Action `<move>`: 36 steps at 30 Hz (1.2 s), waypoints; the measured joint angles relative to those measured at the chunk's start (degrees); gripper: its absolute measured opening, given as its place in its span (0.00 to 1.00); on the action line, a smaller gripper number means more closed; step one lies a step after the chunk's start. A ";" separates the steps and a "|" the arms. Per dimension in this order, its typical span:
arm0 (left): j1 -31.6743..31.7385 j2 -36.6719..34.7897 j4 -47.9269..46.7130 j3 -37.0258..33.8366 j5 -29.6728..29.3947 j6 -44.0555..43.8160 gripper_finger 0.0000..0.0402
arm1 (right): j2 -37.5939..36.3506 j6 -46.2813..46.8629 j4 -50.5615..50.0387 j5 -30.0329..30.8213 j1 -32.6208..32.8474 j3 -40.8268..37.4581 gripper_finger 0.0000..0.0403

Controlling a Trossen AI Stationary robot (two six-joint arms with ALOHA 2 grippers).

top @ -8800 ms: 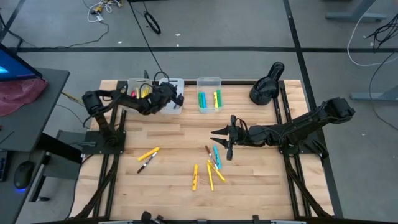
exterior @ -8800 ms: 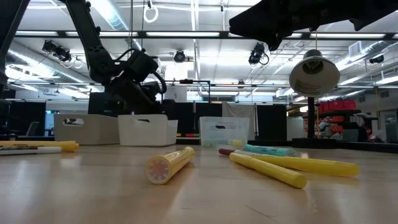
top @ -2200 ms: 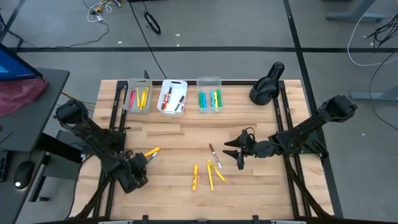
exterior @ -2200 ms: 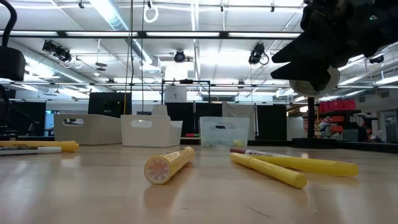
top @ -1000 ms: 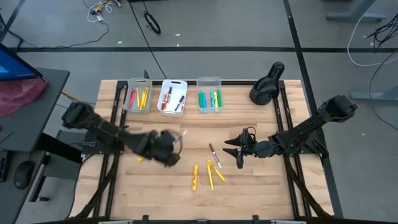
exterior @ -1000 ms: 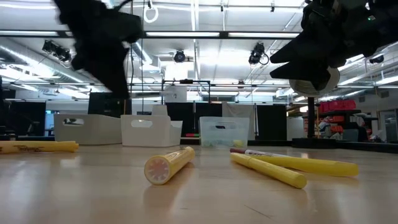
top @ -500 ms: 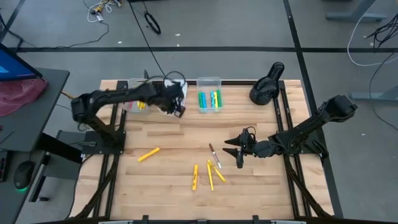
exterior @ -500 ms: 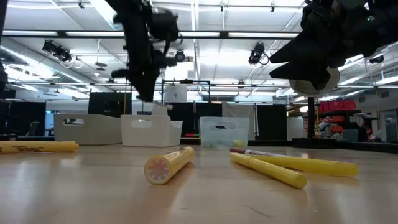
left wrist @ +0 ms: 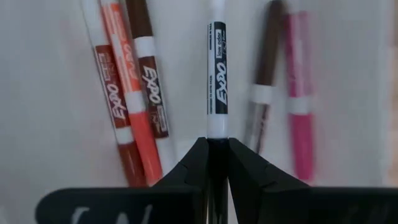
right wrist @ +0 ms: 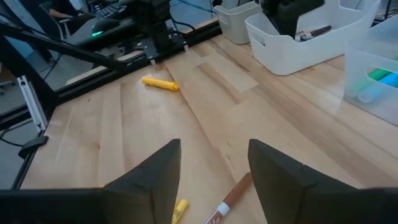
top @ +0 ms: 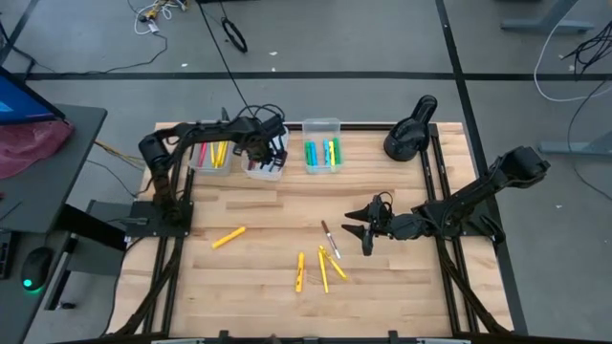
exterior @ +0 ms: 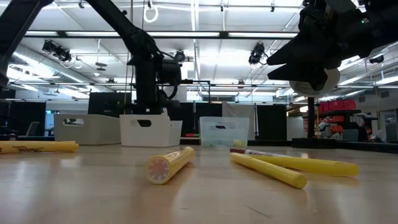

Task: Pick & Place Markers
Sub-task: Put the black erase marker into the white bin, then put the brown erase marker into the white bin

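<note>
My left gripper (top: 265, 145) hangs over the white bin (top: 277, 168) at the far edge, shut on a black-and-white marker (left wrist: 217, 74). Red, orange, brown and pink markers (left wrist: 127, 106) lie on that bin's floor. My right gripper (top: 361, 230) hovers open right of the table's middle, above a brown marker (top: 326, 232); the right wrist view shows that marker (right wrist: 227, 200) between and below its fingers. Several yellow markers (top: 323, 270) lie on the wood near the front, one more (top: 228, 237) farther left. My left gripper pinches the marker at its dark end (left wrist: 212, 147) between the two fingers (left wrist: 189, 163). The white and black barrel runs out past the fingertips, in line with them, over the bin's inside. The marker is lifted clear of the table; whether its far tip touches the bin cannot be told.
A grey bin (top: 198, 162) with yellow and red markers stands left of the white one, and a clear bin (top: 322, 125) with green, blue and yellow markers stands right of it. A black lamp-like object (top: 411, 129) sits at the far right corner. Bare wood lies between bins and loose markers.
My left gripper has swung from the table's near-left middle toward the far edge, carrying the marker, and now stands over the white bin. My right gripper has moved lower and opened wider.
</note>
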 joint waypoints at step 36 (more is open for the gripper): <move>-21.11 -27.11 3.13 0.01 -23.25 16.00 0.48 | 0.00 0.20 -0.24 0.00 0.00 0.02 0.48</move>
